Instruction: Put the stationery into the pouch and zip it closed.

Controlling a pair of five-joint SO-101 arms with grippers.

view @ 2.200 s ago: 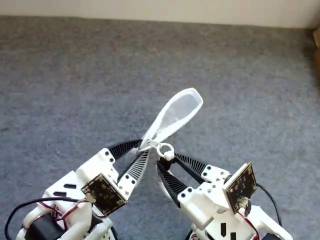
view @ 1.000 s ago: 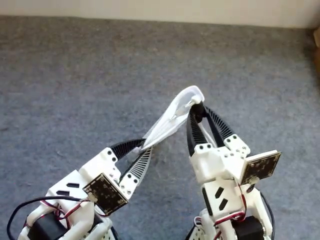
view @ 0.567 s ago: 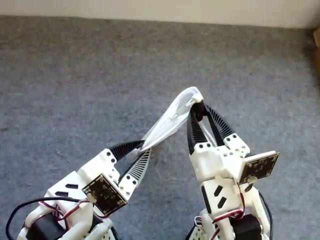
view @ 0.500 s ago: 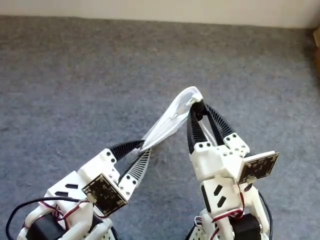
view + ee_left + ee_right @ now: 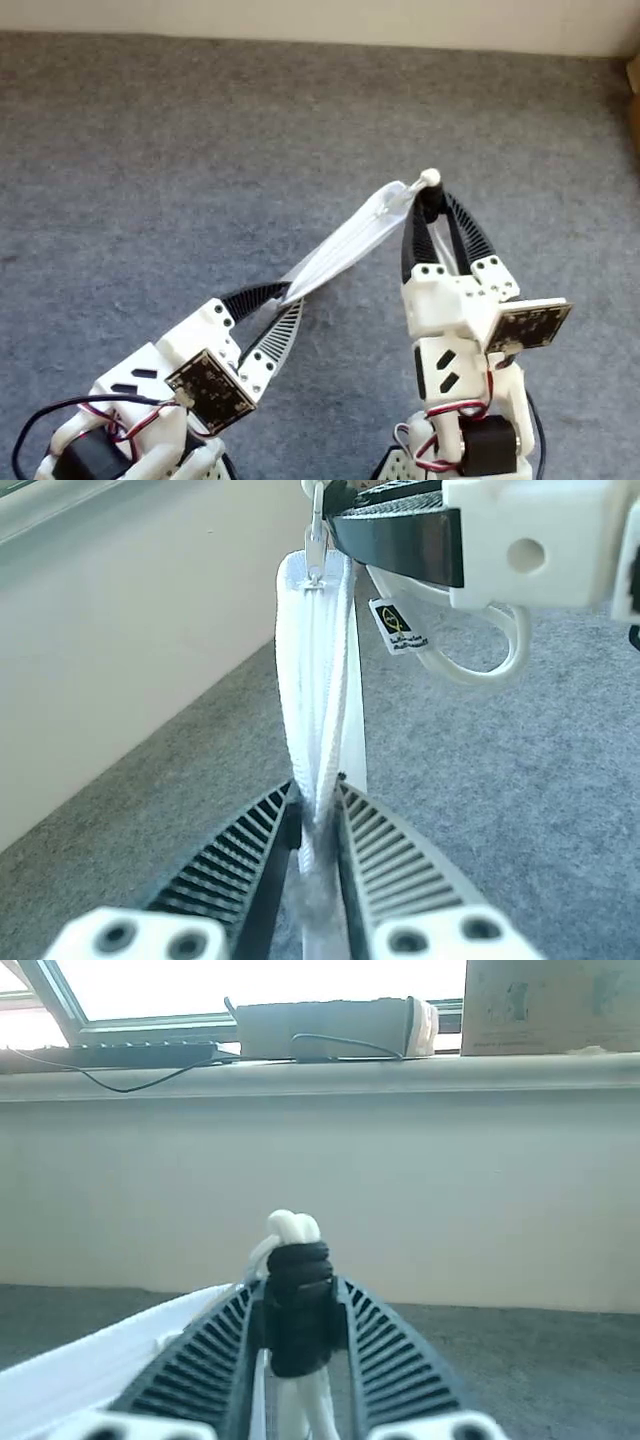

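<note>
Your left tool [image 5: 289, 294] is closed narrow on the near end of the white pouch [image 5: 345, 245]. The pouch is stretched in the air above the grey table [image 5: 150, 150], going to the far right up to your right tool [image 5: 428, 202]. The right tool is pressed tight on the zip pull cord [image 5: 293, 1228]. The white knot of the cord comes out beyond the fingertips, and the rest lies under a dark wrapped piece between the fingers, which is hard to make out. In the left wrist view the zip slider [image 5: 316, 542] sits at the far end of the pouch, just beside the right tool. The zip line looks joined along the part you can see, and its near end is hidden between the left tool's fingers. You see the pouch edge-on, so you cannot tell what it holds. A small label [image 5: 396, 626] and a white loop [image 5: 482, 660] hang at the far end, the loop partly covered by the right tool
</note>
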